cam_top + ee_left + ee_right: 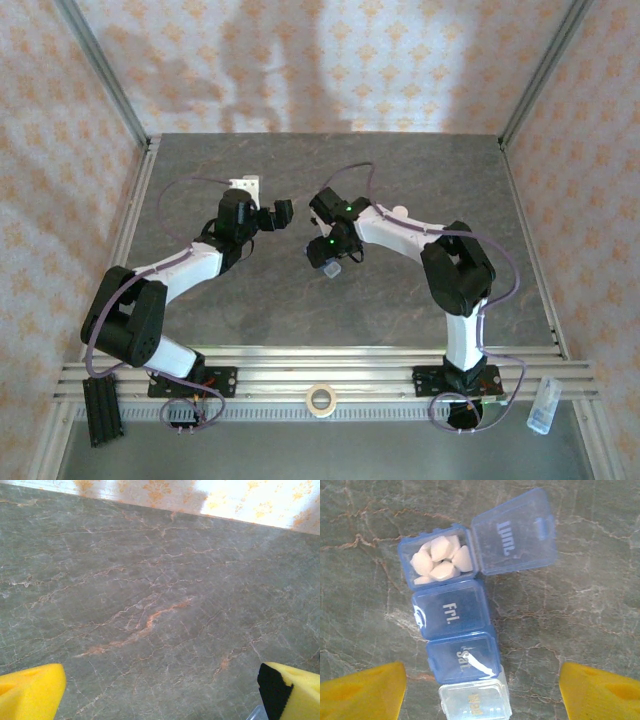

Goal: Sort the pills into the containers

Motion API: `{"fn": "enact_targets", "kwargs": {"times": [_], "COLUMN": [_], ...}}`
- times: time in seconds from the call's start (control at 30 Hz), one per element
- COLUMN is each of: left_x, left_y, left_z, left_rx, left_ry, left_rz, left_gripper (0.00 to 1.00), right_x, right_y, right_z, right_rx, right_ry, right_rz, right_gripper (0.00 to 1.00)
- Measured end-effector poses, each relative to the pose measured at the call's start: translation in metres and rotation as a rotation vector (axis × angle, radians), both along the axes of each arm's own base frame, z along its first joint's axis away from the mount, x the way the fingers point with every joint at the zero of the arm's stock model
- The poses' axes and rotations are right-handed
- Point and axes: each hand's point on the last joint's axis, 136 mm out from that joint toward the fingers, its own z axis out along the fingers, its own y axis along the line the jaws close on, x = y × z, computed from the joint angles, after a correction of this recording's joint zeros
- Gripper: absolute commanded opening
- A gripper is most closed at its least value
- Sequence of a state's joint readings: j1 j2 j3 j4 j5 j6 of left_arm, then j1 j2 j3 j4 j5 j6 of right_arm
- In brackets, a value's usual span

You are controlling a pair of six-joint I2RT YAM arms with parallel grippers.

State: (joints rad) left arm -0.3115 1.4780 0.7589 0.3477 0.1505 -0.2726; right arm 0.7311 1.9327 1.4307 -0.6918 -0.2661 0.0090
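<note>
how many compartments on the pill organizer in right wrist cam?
4, stacked in one strip: top blue compartment, lid open, holding white pills; "Fri." compartment below, shut; "Sat." compartment next, shut; clear compartment at the frame's bottom edge, shut. More could be cut off.

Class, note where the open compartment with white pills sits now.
In the right wrist view the open compartment is the top end of the containers, left of centre on the table, adjoining the Fri. box.

Top camera looks down from the near edge; wrist cameras sit close over the same grey veined tabletop [300, 300] — left slanted, right plumb.
</note>
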Motion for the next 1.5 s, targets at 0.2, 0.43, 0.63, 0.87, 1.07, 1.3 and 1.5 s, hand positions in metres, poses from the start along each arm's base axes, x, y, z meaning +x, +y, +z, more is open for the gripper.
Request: {"fn": "enact_targets", "kwargs": {"times": [0.2, 0.43, 0.63, 0.87, 1.07, 1.3, 1.5], "left_x": [0.0, 0.0, 0.0, 0.0, 0.0, 0.003, 0.008], "left_y": [0.0, 0.0, 0.0, 0.0, -0.001, -0.005, -0.017], "left_z": [0.0, 0.0, 0.0, 0.0, 0.0, 0.008, 0.017], "left_rx": [0.0, 0.0, -0.007, -0.015, -0.019, -0.037, -0.076], "left_ry": [0.0, 0.0, 0.002, 0.005, 0.006, -0.029, -0.048], "left_rz": [0.0, 0.001, 0.004, 0.004, 0.001, -0.011, -0.062], "left_gripper": [1.0, 1.0, 1.0, 1.0, 1.0, 1.0, 1.0], "right_x": [-0.007, -0.014, -0.011, 0.01, 0.024, 0.024, 0.03], "right_y": [0.007, 0.002, -0.019, -0.052, -0.07, -0.062, -0.054], "right_z": [-0.004, -0.024, -0.034, -0.034, -0.027, -0.002, 0.012], "right_rx": [-0.004, -0.064, -0.146, -0.168, -0.163, -0.085, -0.015], "right_ry": [0.008, 0.023, -0.003, -0.006, -0.018, -0.038, -0.034], "right_rz": [0.035, 0.052, 0.028, -0.064, -0.124, -0.15, -0.234], "right_gripper": [0.79, 0.8, 0.8, 0.8, 0.8, 0.79, 0.76]}}
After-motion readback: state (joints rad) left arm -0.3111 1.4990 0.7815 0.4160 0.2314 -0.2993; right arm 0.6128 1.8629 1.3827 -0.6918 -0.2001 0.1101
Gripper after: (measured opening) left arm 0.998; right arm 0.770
